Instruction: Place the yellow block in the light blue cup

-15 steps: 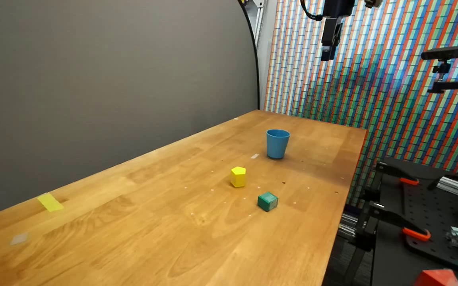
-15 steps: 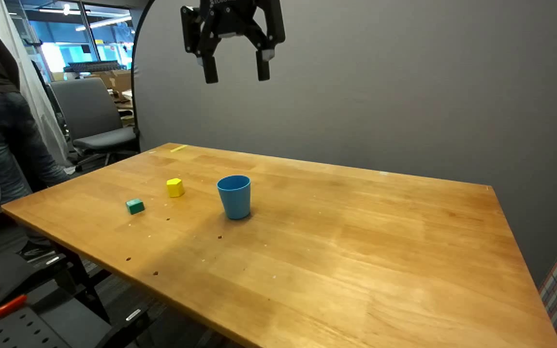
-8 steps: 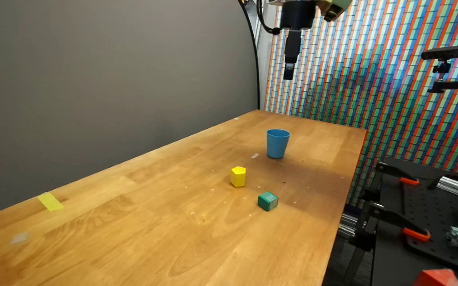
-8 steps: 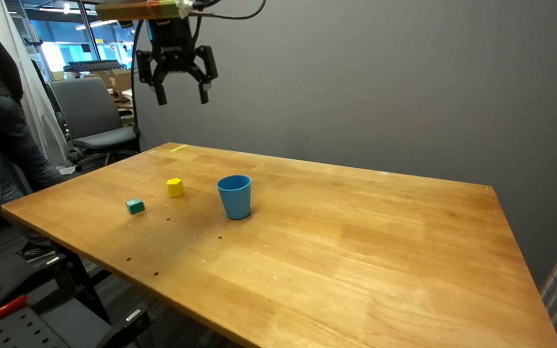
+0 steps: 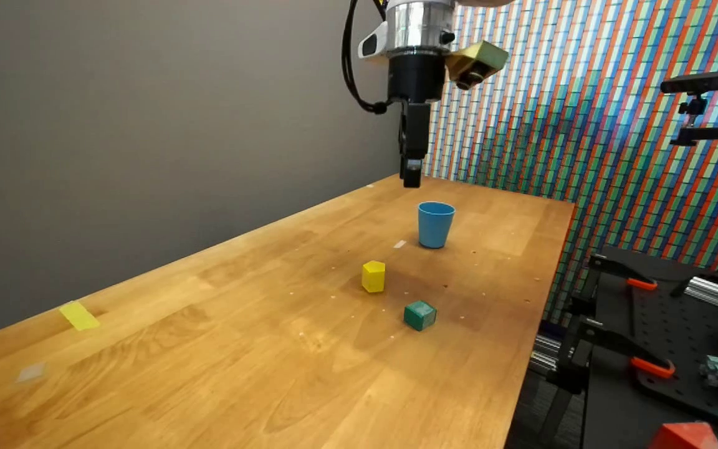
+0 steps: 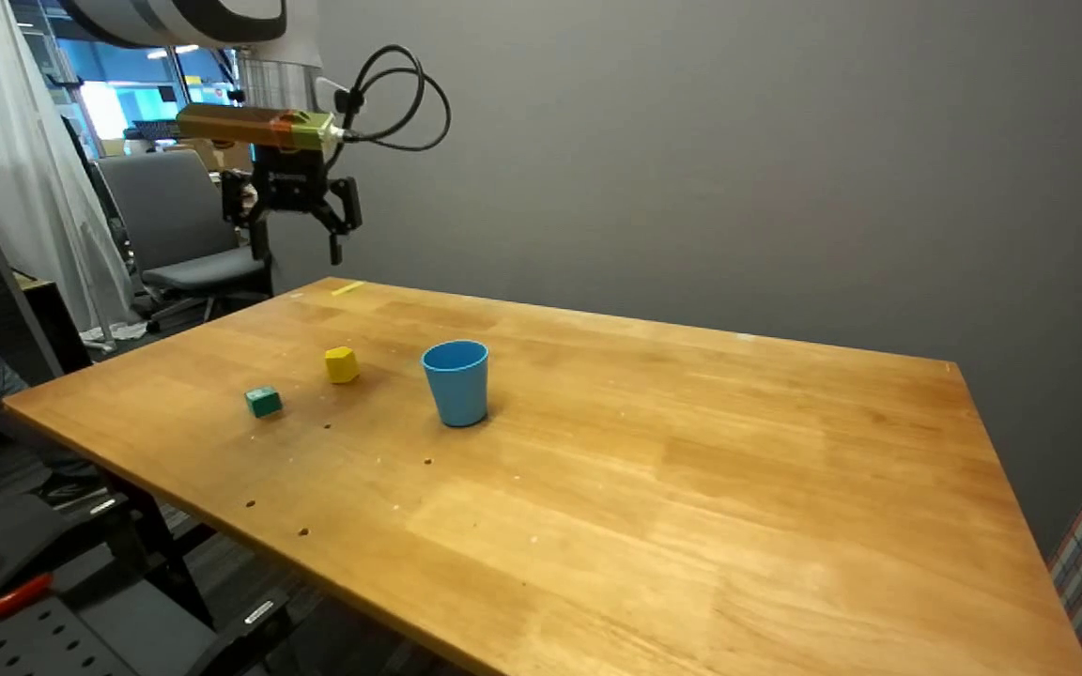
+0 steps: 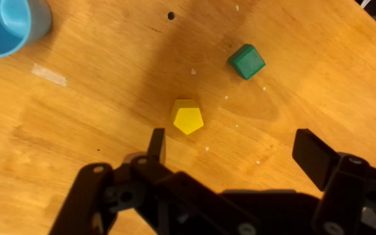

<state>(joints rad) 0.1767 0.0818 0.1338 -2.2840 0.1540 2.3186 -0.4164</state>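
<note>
The yellow block (image 5: 373, 278) is a small five-sided prism standing upright on the wooden table; it also shows in an exterior view (image 6: 341, 366) and in the wrist view (image 7: 188, 120). The light blue cup (image 5: 435, 227) stands upright nearby; it also shows in an exterior view (image 6: 459, 392) and at the wrist view's top left corner (image 7: 41, 19). My gripper (image 6: 298, 254) is open and empty, pointing down, well above the table. In the wrist view the yellow block lies just beyond the fingertips, nearer the left finger (image 7: 157, 143).
A green-teal cube (image 5: 420, 316) lies near the yellow block; it also shows in the wrist view (image 7: 247, 62). A flat yellow tape patch (image 5: 79, 316) is stuck near a table edge. A black cart (image 5: 608, 399) with orange-handled clamps stands beside the table (image 6: 691, 526).
My gripper has come down and moved left in both exterior views, staying open. The yellow block, cup and green cube have not moved. A person at the edge has shifted left.
</note>
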